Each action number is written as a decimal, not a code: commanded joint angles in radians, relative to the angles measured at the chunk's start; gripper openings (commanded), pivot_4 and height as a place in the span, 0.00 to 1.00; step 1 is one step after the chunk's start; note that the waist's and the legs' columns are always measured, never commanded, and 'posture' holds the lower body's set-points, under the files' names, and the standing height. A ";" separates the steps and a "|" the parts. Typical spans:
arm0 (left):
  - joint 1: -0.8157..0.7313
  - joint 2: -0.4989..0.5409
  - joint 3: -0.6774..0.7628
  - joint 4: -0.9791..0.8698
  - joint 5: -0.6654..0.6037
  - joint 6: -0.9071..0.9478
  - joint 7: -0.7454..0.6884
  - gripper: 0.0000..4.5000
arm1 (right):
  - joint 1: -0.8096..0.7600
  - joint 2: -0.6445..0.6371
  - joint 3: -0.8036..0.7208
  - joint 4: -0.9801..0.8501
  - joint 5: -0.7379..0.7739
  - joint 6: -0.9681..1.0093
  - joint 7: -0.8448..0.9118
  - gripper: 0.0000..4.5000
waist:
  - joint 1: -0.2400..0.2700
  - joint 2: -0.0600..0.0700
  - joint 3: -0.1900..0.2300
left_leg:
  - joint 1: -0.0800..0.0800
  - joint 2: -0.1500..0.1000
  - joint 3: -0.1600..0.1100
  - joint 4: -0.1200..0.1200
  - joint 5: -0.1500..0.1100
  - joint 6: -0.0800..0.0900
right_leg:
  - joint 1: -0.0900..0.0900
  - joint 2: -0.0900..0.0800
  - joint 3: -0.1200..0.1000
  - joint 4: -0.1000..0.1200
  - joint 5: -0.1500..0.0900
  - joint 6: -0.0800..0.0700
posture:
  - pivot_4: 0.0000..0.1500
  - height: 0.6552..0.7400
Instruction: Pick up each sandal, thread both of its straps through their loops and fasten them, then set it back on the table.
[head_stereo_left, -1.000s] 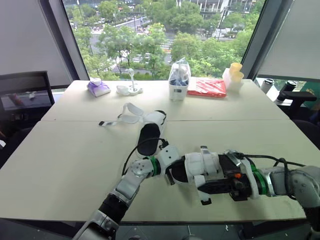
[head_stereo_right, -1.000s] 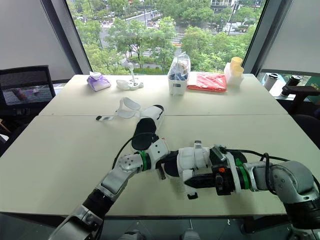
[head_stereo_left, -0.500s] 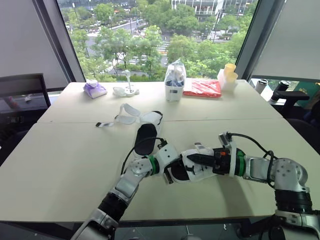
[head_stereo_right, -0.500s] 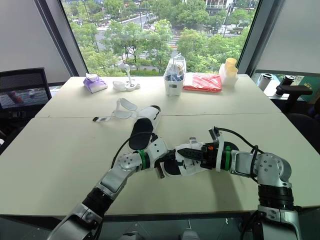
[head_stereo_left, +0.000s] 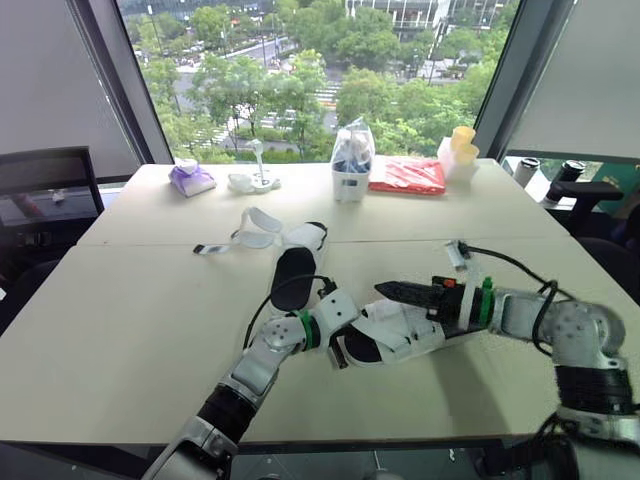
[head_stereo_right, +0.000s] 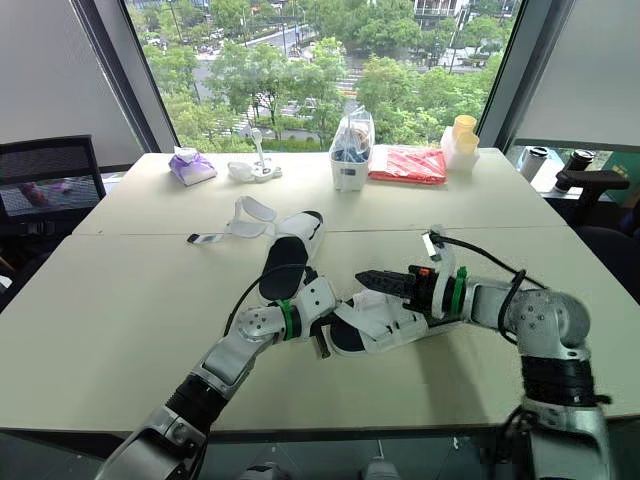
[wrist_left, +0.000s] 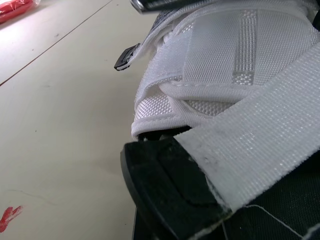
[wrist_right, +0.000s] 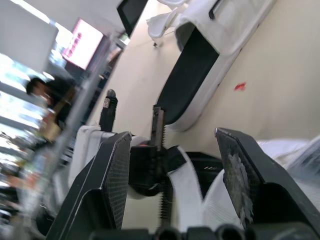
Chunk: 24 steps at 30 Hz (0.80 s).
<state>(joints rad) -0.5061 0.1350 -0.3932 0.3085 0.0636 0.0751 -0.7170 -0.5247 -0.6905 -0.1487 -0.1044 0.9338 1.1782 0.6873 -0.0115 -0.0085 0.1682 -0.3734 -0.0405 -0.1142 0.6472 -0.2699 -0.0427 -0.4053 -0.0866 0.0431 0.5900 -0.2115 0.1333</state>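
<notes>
Just below right jaws, white sandal (head_stereo_right: 385, 320)

- We count two sandals: a near sandal (head_stereo_left: 398, 334) and a far sandal (head_stereo_left: 296, 270).
- We see two grippers: the left gripper (head_stereo_left: 338, 346) and the right gripper (head_stereo_left: 386, 292).
- We count one red packet (head_stereo_left: 410, 175), one purple pouch (head_stereo_left: 192, 179), one clear bag (head_stereo_left: 353, 158) and one small white stand (head_stereo_left: 262, 180).

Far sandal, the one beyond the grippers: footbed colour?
Black footbed, with white straps. Clearest in the right eye view.
</notes>
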 joint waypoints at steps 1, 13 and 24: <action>0.034 0.010 -0.046 0.072 0.036 0.031 -0.019 0.00 | -0.037 -0.110 0.185 -0.086 -0.159 -0.210 0.256 0.63 | -0.001 0.000 0.000 | 0.000 0.000 0.000 0.000 0.000 0.000 | 0.000 0.000 0.000 0.000 0.000 0.000 | 1.00 1.00; 0.073 -0.038 0.033 0.042 -0.097 0.031 -0.066 0.00 | -0.251 -0.073 0.519 0.177 -0.546 -0.539 0.555 0.63 | 0.002 -0.001 0.000 | -0.001 0.000 0.000 -0.002 0.000 0.000 | -0.001 -0.001 0.000 -0.001 0.000 0.001 | 1.00 1.00; 0.102 -0.026 0.045 0.062 -0.104 0.009 -0.072 0.00 | -0.289 -0.024 0.564 0.282 -0.659 -0.602 0.670 0.63 | -0.001 -0.001 0.000 | -0.001 0.000 -0.001 -0.004 -0.001 0.000 | -0.003 -0.001 0.000 -0.001 0.003 0.002 | 1.00 1.00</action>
<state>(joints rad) -0.4399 0.0965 -0.3262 0.3195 -0.0617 0.0599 -0.7815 -0.7972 -0.7203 0.4214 0.1810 0.2887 0.5927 1.3455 -0.0124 -0.0094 0.1684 -0.3748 -0.0408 -0.1148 0.6435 -0.2705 -0.0429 -0.4083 -0.0876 0.0429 0.5892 -0.2090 0.1359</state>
